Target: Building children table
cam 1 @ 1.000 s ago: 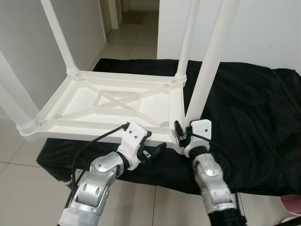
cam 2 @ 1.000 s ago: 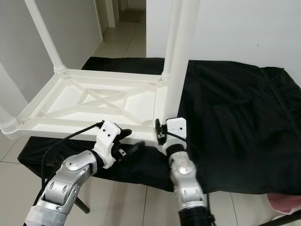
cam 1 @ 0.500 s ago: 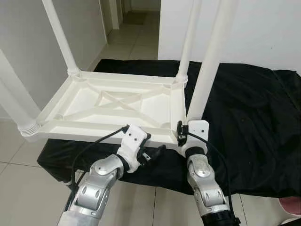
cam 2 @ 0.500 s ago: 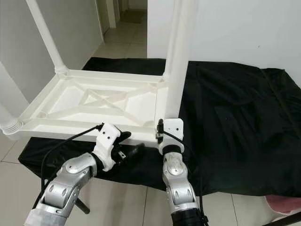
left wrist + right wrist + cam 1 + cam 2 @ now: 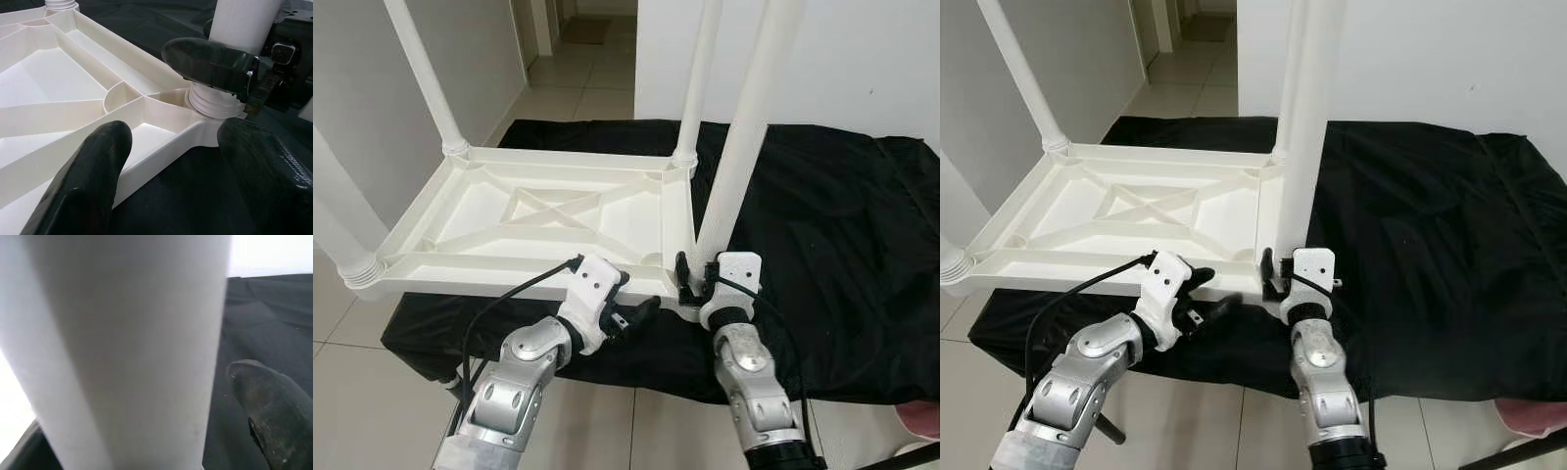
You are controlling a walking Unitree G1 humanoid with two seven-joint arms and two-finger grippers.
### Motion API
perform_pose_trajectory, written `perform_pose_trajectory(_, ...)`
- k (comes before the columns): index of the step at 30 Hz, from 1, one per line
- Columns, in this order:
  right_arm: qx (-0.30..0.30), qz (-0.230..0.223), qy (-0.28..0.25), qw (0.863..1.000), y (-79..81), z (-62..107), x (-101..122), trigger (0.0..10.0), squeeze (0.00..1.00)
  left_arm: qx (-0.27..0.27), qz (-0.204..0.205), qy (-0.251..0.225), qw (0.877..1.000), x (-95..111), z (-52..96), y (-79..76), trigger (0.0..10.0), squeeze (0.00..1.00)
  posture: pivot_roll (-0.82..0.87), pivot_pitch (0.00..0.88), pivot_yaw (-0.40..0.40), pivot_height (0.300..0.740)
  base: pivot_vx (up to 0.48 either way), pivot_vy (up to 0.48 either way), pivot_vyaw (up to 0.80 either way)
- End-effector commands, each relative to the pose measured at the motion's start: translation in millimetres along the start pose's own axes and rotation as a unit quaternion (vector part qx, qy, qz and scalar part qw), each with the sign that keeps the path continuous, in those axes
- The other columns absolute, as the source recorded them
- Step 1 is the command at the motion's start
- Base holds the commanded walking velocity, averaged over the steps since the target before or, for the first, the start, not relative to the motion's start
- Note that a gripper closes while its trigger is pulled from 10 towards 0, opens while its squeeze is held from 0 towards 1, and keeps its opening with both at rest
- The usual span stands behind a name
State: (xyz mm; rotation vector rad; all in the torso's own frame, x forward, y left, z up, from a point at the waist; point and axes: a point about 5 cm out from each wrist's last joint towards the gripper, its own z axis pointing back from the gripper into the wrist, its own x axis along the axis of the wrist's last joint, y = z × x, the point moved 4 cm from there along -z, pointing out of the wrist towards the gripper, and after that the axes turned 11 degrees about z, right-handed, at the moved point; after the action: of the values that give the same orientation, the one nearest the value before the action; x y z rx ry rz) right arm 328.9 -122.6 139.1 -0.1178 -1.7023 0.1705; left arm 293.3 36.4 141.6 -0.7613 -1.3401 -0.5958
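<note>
A white plastic children's table (image 5: pixel 548 211) lies upside down on a black cloth (image 5: pixel 842 225), with its legs pointing up. My right gripper (image 5: pixel 690 279) is open around the near-right leg (image 5: pixel 744 147), just above its ribbed base at the table corner (image 5: pixel 215 105). One of the right gripper's fingers (image 5: pixel 210 61) lies across that leg. My left gripper (image 5: pixel 641 311) is open just below the table's front edge beside the same corner. Its two fingers (image 5: pixel 93 181) are spread wide with nothing between them.
Three more white legs stand at the far-left (image 5: pixel 421 78), far-right (image 5: pixel 697 78) and near-left (image 5: pixel 337 235) corners. The cloth stretches bare to the right. Tiled floor (image 5: pixel 372 333) lies below the front edge and a doorway opens behind. Something pink (image 5: pixel 920 421) shows at the lower right.
My right wrist swung left around the leg's base half a second ago and has come back to the right, still at the leg. The left gripper has stayed open at the front edge.
</note>
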Motion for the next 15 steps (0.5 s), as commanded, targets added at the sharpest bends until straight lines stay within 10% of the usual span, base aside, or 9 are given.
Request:
perform_pose_trajectory(1,0.017,-0.005,-0.008,1.0,2.0,0.4,2.0,10.0,0.68,0.027,0.001,0.004,1.0,-2.9,-0.1,4.6,10.0,0.0,-0.06,0.03,0.057,0.74,0.0,0.0,0.0)
perform_pose_trajectory(2,0.036,-0.012,-0.013,0.999,4.1,1.4,3.0,10.0,0.0,0.026,0.0,0.005,1.0,-3.2,-0.1,4.9,10.0,0.0,-0.06,0.028,0.059,0.74,0.0,0.0,0.0)
perform_pose_trajectory(15,0.19,0.043,-0.051,0.979,1.7,-0.7,4.3,10.0,0.0,0.027,-0.004,0.0,1.0,0.1,-3.5,6.3,10.0,0.0,-0.06,0.021,0.045,0.74,0.0,0.0,0.0)
